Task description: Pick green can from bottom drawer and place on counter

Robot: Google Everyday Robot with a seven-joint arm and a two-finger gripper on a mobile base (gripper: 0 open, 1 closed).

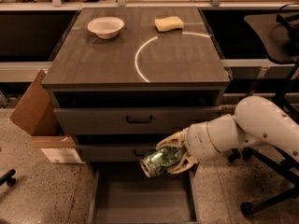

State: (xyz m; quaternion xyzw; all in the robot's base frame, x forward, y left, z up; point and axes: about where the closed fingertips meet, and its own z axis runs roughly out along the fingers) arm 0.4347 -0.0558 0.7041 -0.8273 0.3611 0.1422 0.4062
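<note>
The green can (161,161), shiny with a mottled green and silver label, lies tilted on its side in my gripper (174,154). The gripper's tan fingers (169,140) are shut on the can, one above and one below it. It hangs above the open bottom drawer (140,199), in front of the middle drawer's face. The white arm reaches in from the right. The counter (117,59), dark wood-grain with a white arc, lies above and behind.
A white bowl (105,27) and a yellow sponge (169,23) sit at the counter's back. Two upper drawers with black handles (139,120) are shut. A cardboard box (39,120) stands at the left. Chair legs and wheels (261,202) stand at the right.
</note>
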